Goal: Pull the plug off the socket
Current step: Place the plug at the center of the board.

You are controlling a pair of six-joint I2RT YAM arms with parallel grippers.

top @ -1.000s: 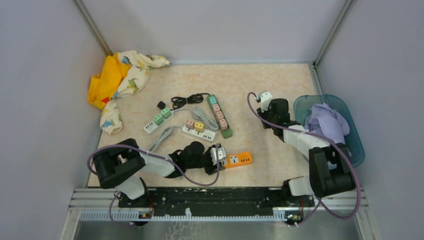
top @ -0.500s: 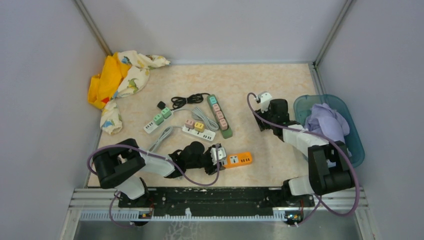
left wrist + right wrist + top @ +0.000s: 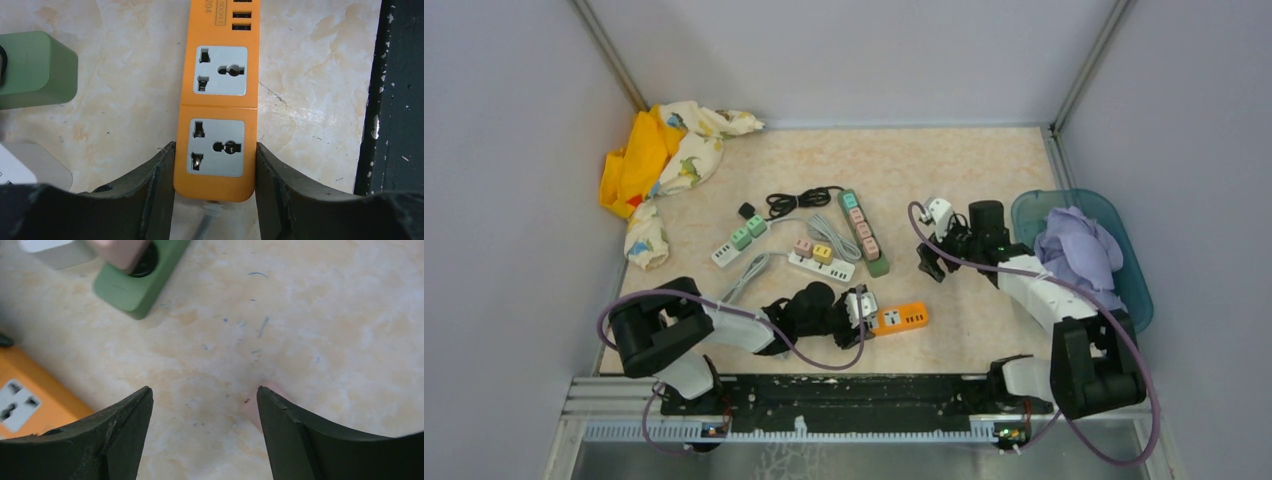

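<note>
The left tool lies low on the bench. It is partly open and squeezes both sides of the orange socket strip, at the end where the cord comes out. The strip lies flat and face up. Its long way points from that tool off to the right. Its two big sockets show bare holes. This tool and the strip have not moved. Further right, the right tool hangs over a pink plug on the bench, wide open, holding nothing. A second ago it was farther back by the blue tub. Now it is nearer the end of the green strip.
</note>
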